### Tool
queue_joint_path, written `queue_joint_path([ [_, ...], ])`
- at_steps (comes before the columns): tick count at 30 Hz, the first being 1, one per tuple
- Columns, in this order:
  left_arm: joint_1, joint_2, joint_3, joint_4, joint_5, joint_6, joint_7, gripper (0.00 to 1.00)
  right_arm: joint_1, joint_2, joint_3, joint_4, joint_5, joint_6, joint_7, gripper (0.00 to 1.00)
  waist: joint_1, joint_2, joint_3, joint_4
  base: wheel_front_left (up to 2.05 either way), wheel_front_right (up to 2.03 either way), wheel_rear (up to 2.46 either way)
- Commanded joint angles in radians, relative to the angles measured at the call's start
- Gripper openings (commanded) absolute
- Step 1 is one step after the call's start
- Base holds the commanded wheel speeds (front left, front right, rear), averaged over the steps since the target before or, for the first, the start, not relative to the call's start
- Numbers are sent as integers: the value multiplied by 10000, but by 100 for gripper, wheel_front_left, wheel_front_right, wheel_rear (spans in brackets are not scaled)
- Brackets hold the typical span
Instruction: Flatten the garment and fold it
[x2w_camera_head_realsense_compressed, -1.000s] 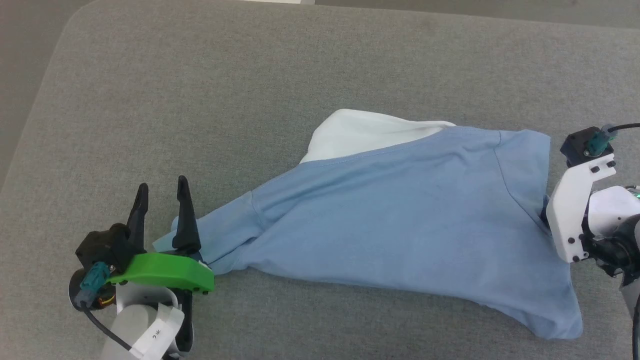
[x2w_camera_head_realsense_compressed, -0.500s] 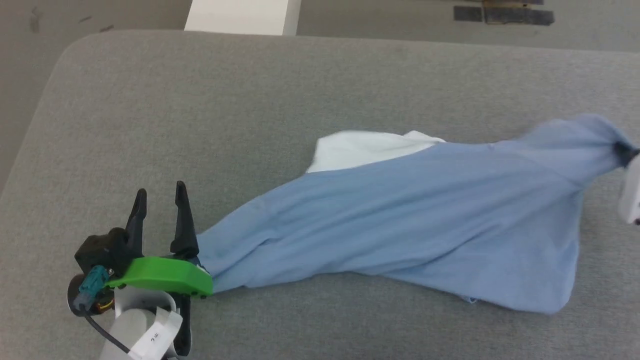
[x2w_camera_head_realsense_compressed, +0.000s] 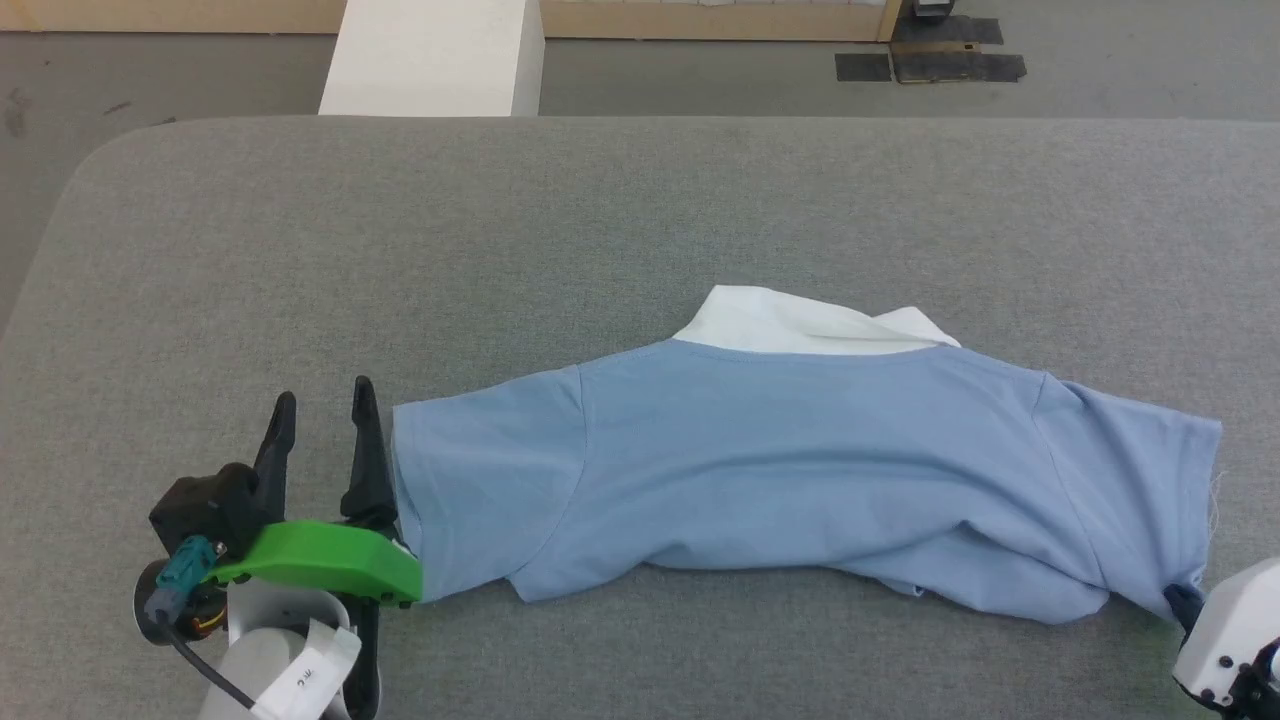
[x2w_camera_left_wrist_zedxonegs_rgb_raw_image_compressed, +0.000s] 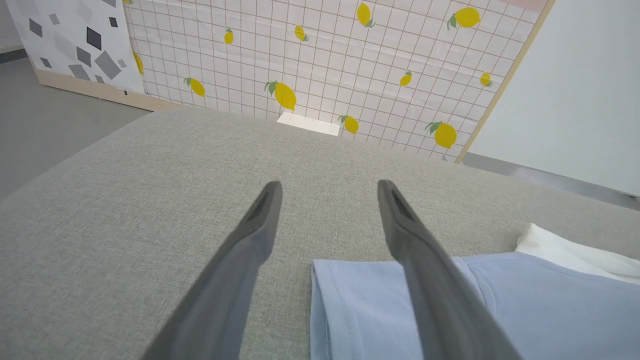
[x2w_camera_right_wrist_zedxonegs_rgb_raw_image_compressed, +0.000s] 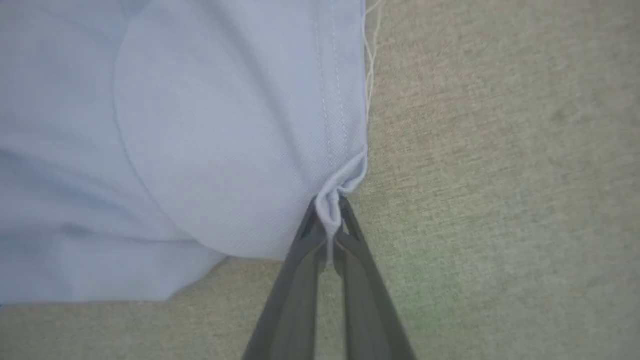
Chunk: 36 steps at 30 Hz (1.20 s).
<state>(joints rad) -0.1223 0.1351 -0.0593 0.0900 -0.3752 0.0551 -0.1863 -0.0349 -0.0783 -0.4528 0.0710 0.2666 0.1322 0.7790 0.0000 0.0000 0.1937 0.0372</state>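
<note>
Pinching the garment by one corner, our right gripper has its jaws closed on a small bunch of blue cloth, right where the stitched hem of the right sleeve ends. Our left gripper stands wide open with nothing in it, above the table at the edge of the left sleeve. In its wrist view one finger crosses above that edge, and we cannot tell whether it touches the cloth.

The garment lies across the middle of the table, sleeves out to either side and the white collar at the far edge. Its far half is fairly smooth. The near edge is rumpled, with folds gathering toward the right gripper.

We judge this cloth to be light, soft and limp. Whatever we lift will sag, and a pull from one point draws creases toward that point, as the puckers at the pinch show. The knit likely stretches a little, so hard tugs may distort it. The table's cover looks coarse, so we expect the cloth to drag rather than slide.

The doubled, stitched hems look like the best places to take hold, being thicker and less apt to slip from narrow fingers. To flatten it, we would close the left gripper on the near corner of the left sleeve, matching the right, and tension the garment evenly between the two. A loose thread hangs off the right hem and could snag.
</note>
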Motion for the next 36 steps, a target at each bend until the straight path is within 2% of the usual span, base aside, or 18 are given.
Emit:
queue_joint_path([
  [1, 108, 79, 12, -38, -177, 68, 61, 100, 66, 45, -44, 62, 107, -15, -137, 0, 0, 0, -6, -18, 0, 0, 0],
  [2, 114, 91, 7, -40, -189, 79, 107, 100, 58, 100, -75, 79, 160, -15, -308, 0, 0, 0, -10, -27, 0, 0, 0],
  [3, 120, 100, 5, -43, -195, 86, 125, 100, 36, 130, -80, 73, 192, -15, -487, 38, 0, 0, -29, -31, 0, 0, 0],
  [4, 131, 108, -3, -37, -205, 96, 161, 100, -1, 159, -87, 48, 248, -15, -718, 100, 0, 0, -51, -33, 0, 0, 0],
  [12, 239, 163, -119, 64, -258, 111, 383, 100, -327, 261, -777, -955, 1087, -15, -3281, 100, 0, 0, -385, 51, 0, 0, 0],
  [17, 217, 348, -276, 235, -258, 148, 1117, 100, -289, 276, -970, -1378, 1204, -15, -3960, 100, 0, 0, -439, 35, 0, 0, 0],
  [22, -920, 816, -677, 724, -202, 66, 3107, 100, -263, 278, -995, -1600, 1193, -15, -3934, 100, 0, 0, -180, 158, 0, 0, 0],
  [27, -2916, 1200, -1445, 1621, -69, -179, 6064, 100, -374, 279, -917, -1840, 1091, -15, -3685, 100, 0, 0, 272, 314, 0, 0, 0],
  [31, -4236, 1231, -2026, 2576, 38, -283, 8157, 100, -547, 280, -804, -2035, 1013, -15, -3491, 100, 0, 0, 607, 280, 0, 0, 0],
  [36, -5020, 1146, -2524, 3550, 188, -197, 9878, 100, -795, 280, -707, -2253, 967, -15, -3349, 100, 0, 0, 1007, 150, 0, 0, 0],
])
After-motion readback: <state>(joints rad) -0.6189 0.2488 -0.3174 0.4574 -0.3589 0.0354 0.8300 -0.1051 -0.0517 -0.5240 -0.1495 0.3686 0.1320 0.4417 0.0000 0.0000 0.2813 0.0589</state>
